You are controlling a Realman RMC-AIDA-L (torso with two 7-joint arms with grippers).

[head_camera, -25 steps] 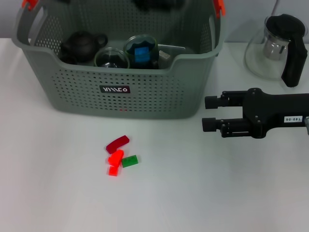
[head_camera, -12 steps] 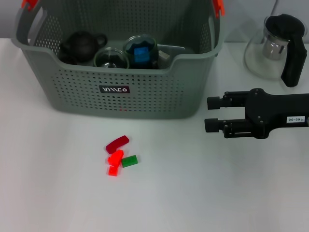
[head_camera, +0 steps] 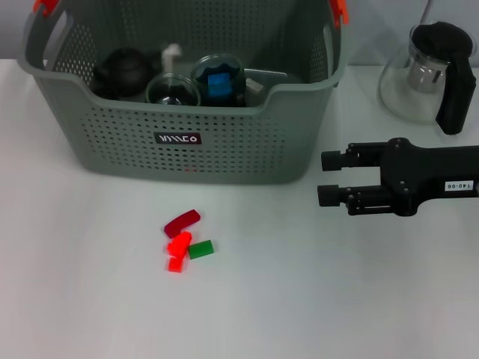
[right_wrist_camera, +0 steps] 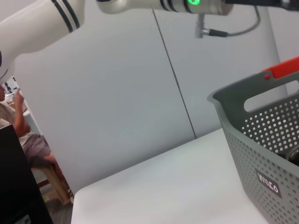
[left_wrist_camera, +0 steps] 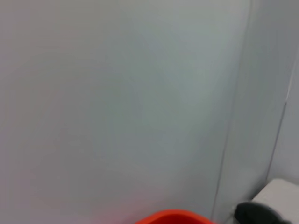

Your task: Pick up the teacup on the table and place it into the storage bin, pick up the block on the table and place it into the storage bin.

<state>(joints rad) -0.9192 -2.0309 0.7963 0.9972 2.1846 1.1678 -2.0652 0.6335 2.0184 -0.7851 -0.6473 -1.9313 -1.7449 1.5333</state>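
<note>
White bench (head_camera: 314, 299) underneath, pale wall panels behind. Right claw (head_camera: 323, 178) hovering well above the bench at the right, fingers (head_camera: 338, 158) parted and empty, pointing toward the basket's right front corner, just beside it but not touching. Storage bin (head_camera: 247, 142), grey-green and perforated, standing at the back left, orange clips on its handles, black label on its front. Inside: a dark teapot (head_camera: 123, 71), a glass teacup (head_camera: 174, 90), a second glass cup holding a blue block (head_camera: 219, 82). On the bench before the bin, well apart from the claw: a dark red block (head_camera: 182, 221), a bright red block (head_camera: 178, 250), a green block (head_camera: 200, 249) touching it. Glass teapot (head_camera: 426, 75) with black handle at far right. Left claw out of sight; whether wide or narrow, cannot tell.
</note>
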